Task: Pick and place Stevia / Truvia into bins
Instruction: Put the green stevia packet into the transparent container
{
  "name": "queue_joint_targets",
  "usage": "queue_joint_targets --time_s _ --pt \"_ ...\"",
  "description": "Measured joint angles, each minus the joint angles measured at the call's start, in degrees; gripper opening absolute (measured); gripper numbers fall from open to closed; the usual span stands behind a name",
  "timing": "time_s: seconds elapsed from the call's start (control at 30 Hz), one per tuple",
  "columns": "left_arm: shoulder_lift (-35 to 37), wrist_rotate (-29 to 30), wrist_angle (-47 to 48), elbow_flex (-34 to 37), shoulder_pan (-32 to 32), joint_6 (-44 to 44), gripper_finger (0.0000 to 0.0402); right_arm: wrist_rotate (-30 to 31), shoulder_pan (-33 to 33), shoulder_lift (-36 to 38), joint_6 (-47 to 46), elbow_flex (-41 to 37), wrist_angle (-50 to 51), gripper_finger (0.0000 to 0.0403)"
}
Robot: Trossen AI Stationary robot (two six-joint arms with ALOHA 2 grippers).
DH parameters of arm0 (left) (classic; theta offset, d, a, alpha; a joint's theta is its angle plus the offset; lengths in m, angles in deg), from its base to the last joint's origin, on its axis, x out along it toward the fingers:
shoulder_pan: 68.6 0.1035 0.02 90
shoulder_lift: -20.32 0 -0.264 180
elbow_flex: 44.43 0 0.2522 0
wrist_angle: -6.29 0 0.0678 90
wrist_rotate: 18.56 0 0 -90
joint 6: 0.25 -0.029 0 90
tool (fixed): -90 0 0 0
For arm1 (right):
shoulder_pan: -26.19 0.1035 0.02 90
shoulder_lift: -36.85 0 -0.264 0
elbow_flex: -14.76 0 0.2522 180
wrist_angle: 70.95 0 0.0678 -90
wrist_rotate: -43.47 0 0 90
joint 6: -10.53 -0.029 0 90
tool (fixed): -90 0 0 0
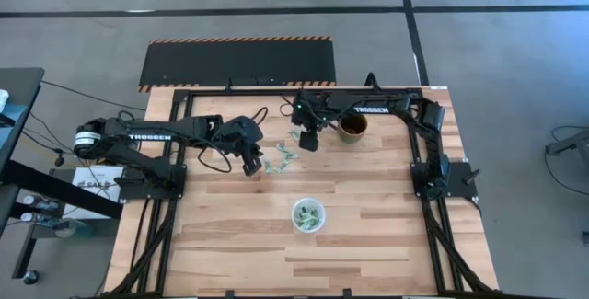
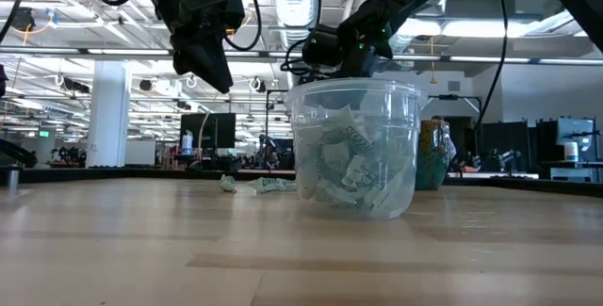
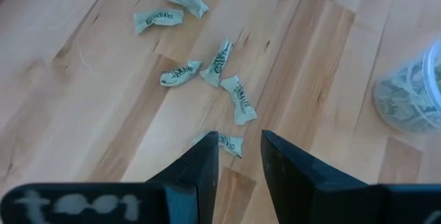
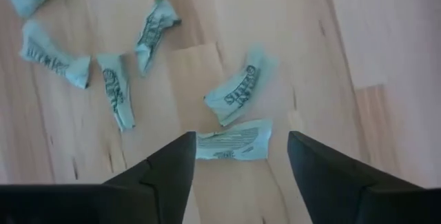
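Overhead, the whole layout is given: the left end effector (image 1: pixel 252 165) is held just beside a small scatter of sachets (image 1: pixel 281 156) near the middle of the wooden table (image 1: pixel 368 244), the right end effector (image 1: pixel 309 140) is held at the far side of that scatter, and the clear cup (image 1: pixel 308 216) is set well apart toward the near edge, already part-filled with sachets. A brown mug (image 1: pixel 353 126) is seen close to the right arm. What the overhead view cannot resolve is supplied by the wrist views: the left end effector (image 3: pixel 239 158) is shown with its fingers narrowly parted and nothing between them, one sachet (image 3: pixel 227 142) lying at their tips; the right end effector (image 4: pixel 241 165) is shown spread wide over a flat sachet (image 4: pixel 231 141) lying between its fingers on the table. From table height, the crumpled packets inside the cup (image 2: pixel 353 146) are seen through its wall, and an open workshop with ceiling lights and monitors is seen behind. Grey floor and a hazard-striped mat (image 1: pixel 237 62) are shown beyond the table.
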Motion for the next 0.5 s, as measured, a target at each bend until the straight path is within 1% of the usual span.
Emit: queue_joint_targets --time_s 0.13,0.33,0.5 --pt "0.0 0.64 0.0 0.0 0.0 -0.23 0.0098 -1.51 0.36 0.0 4.69 0.0 -0.28 0.0236" --pt "0.0 0.68 -0.04 0.0 0.0 -0.18 0.0098 -1.64 0.51 -0.02 2.18 0.0 -2.32 0.0231" --pt "0.0 0.7 -0.48 0.0 0.0 0.36 0.0098 -1.45 0.04 -0.08 1.89 -0.98 -3.07 0.0227"
